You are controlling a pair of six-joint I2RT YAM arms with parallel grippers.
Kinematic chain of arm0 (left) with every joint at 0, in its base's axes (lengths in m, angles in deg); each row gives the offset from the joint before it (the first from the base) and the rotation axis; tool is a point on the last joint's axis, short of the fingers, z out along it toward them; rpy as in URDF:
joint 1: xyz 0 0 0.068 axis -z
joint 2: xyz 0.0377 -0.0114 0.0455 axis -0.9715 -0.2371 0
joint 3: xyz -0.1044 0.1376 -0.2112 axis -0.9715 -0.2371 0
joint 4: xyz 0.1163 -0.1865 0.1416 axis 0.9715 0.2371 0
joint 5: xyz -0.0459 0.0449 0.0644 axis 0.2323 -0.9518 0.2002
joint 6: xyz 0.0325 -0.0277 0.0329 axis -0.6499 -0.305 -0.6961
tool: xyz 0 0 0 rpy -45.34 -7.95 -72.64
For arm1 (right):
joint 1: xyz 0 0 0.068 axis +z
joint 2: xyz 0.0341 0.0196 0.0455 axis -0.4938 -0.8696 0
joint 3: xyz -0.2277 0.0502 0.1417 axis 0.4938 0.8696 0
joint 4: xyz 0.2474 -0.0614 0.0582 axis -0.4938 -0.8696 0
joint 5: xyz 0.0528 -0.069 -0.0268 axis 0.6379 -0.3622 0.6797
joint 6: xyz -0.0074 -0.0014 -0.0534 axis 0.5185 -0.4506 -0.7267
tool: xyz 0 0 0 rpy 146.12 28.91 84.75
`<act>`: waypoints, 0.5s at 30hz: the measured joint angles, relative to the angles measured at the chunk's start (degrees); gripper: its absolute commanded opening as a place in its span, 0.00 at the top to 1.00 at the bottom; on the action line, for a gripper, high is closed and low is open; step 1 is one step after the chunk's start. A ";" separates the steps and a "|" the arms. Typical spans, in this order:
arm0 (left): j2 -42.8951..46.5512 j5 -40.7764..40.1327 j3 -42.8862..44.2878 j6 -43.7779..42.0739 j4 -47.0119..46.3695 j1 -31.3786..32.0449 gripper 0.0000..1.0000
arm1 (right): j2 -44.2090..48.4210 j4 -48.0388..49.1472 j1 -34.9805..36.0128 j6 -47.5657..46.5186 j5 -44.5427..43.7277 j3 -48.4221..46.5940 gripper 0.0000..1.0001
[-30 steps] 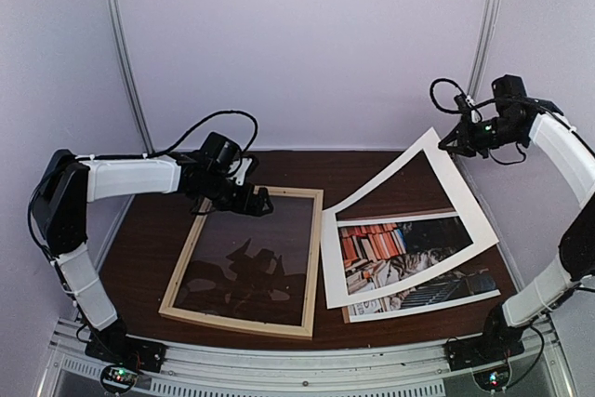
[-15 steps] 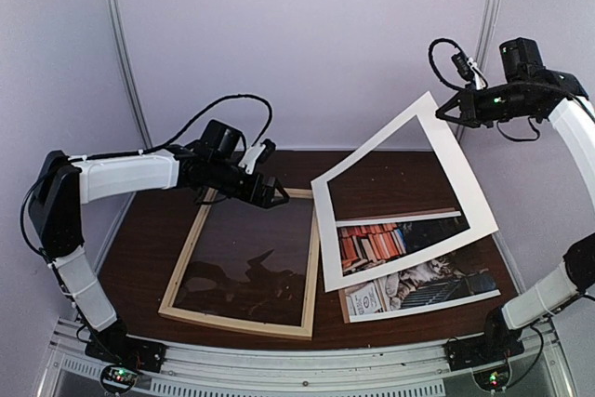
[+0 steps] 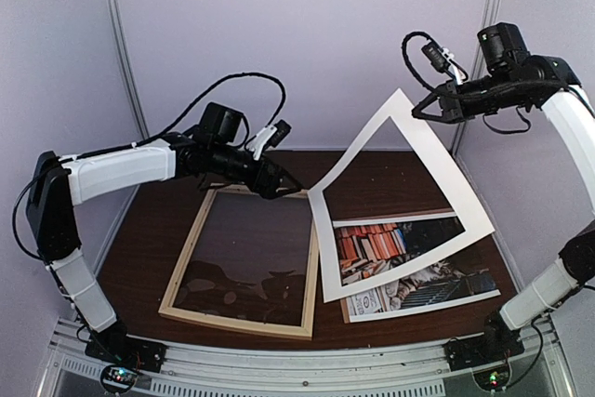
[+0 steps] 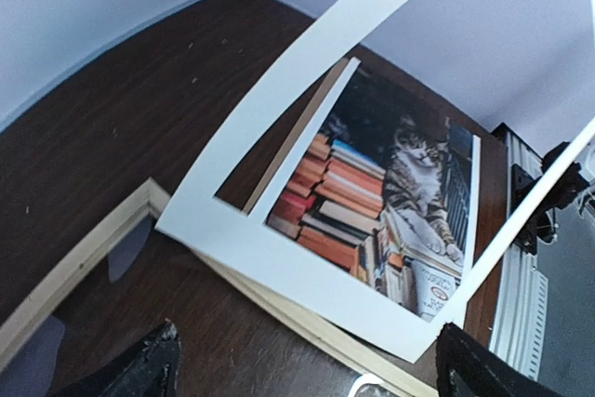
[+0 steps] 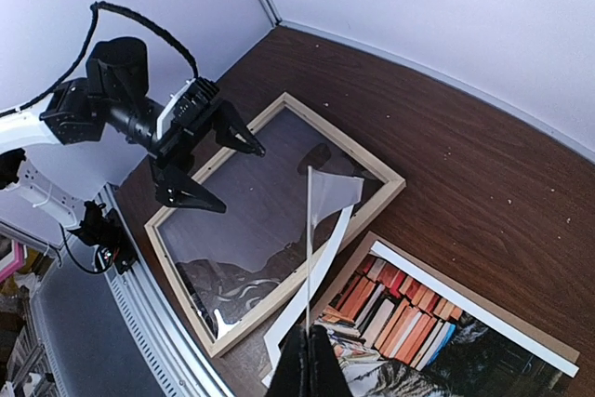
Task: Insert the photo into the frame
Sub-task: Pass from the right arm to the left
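Observation:
The photo (image 3: 400,262), a tabby cat beside red-orange books, lies face up at the table's right (image 4: 390,192) (image 5: 409,309). To its left lies the pale wood frame (image 3: 186,248) (image 5: 344,141) (image 4: 84,253). My right gripper (image 3: 423,111) (image 5: 309,337) is shut on the top corner of a white mat (image 3: 453,169) (image 4: 279,99) with a cut-out window. The mat hangs tilted over the photo, and its lower corner is just right of the frame's right strip. My left gripper (image 3: 284,160) (image 4: 311,369) (image 5: 234,177) hovers open above the frame's far edge, empty, near the mat's left corner.
A clear sheet (image 3: 246,258) fills the frame and reflects the arms. A brown backing board (image 5: 469,287) lies under the photo. Grey walls close in the back and both sides, and a metal rail (image 3: 297,364) runs along the near edge.
My right gripper has raised the white mat and carried it left, so the photo under it shows more. My left arm has reached right along the frame's far edge, jaws still open.

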 measured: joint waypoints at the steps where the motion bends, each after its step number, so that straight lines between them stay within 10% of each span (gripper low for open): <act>1: 0.07 1.46 1.16 -1.07 -0.07 0.07 0.06 | -0.11 -0.24 0.50 -0.50 0.37 -0.48 1.00; 15: -4.15 14.88 22.29 -18.75 7.23 0.24 0.07 | -1.22 -3.37 8.09 -3.37 5.92 -6.58 1.00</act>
